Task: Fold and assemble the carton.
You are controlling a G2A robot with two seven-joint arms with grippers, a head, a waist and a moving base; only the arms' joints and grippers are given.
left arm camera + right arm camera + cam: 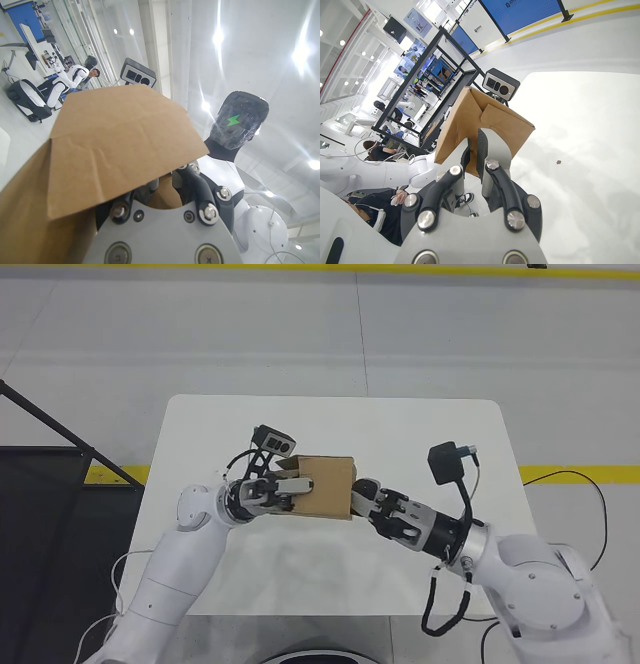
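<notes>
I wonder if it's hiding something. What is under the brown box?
Only white table shows around the carton. The left hand pinches one end; the right hand is at the other. The spot right under it is covered, so I cannot tell.

left arm (185, 554), right arm (520, 564) bent inward, right jaws part open

The top view looks down at a slant from overhead onto the table (420, 434). The left wrist view sits close behind the left gripper (167, 180), tilted up toward the ceiling (250, 62). The right wrist view, as close behind the right gripper (475, 147), faces across the table into the room (370, 75). All three share the carton (325, 486).
</notes>
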